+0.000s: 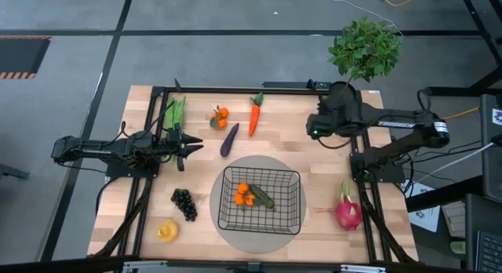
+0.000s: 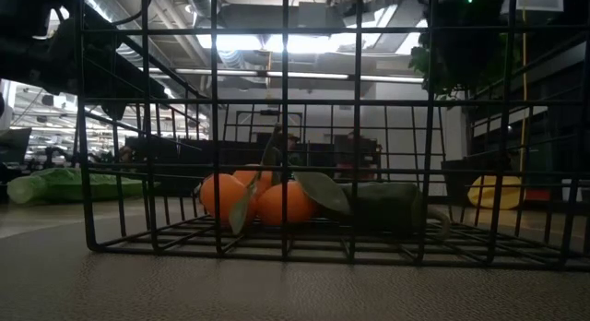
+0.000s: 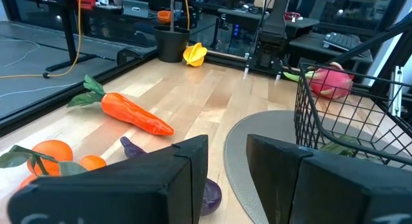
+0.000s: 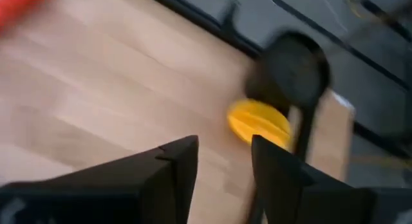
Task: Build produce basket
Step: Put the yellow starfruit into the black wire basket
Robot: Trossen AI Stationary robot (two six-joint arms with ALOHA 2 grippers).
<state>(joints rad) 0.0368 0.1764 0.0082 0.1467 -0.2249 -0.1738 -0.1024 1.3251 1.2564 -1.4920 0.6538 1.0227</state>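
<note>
the basket (image 1: 260, 199) sits on a round grey mat (image 1: 220, 226) near the front middle of the table (image 1: 306, 155), and it is my landmark for everything else. inside it lie an orange cluster (image 1: 245, 195) and a small cucumber (image 1: 263, 198), touching each other. my left gripper (image 1: 190, 147) hangs to the left of the basket and a little behind it, fingers a small way apart and holding nothing. just beyond my left fingertips, behind the basket, lies the purple eggplant (image 1: 229, 139), with a second orange cluster (image 1: 220, 114) and the carrot (image 1: 255, 114) farther back. the long green husk (image 1: 175, 112) lies behind and left of the basket, past my left arm. the dark grapes (image 1: 185, 203) are just left of the basket, and a yellow fruit (image 1: 166, 230) is left of it near the front edge. the pink dragon fruit (image 1: 347, 209) lies to the right of the basket. my right gripper (image 1: 317, 125) is behind and right of the basket, near the potted plant (image 1: 365, 49), fingers slightly parted and empty, with the yellow star fruit ahead of them.
</note>
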